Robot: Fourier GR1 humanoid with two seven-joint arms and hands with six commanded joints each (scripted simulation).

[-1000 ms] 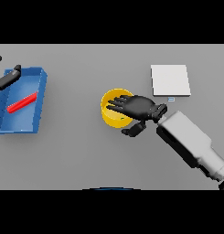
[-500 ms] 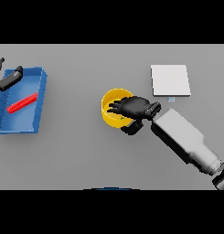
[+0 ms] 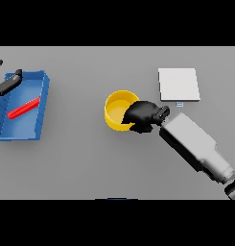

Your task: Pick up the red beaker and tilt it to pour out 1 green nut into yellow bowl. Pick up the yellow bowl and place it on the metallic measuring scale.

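A: Where's the right hand point(image 3: 144, 115)?

B: Centre of the frame, at the right rim of the yellow bowl point(image 3: 117, 106). Its arm slants in from the lower right corner, and the fingers are curled over the bowl's rim, clamped on it.

A: And the bowl?

B: On the grey table point(image 3: 85, 163), mid-frame. The scale point(image 3: 179, 84) lies up and to the right of it, apart from it.

A: The left hand point(image 3: 5, 82)?

B: At the left edge, upper left, over the corner of the blue tray point(image 3: 42, 103). I can't tell whether its fingers are apart or together. A red piece point(image 3: 24, 107) lies slanted inside the tray.
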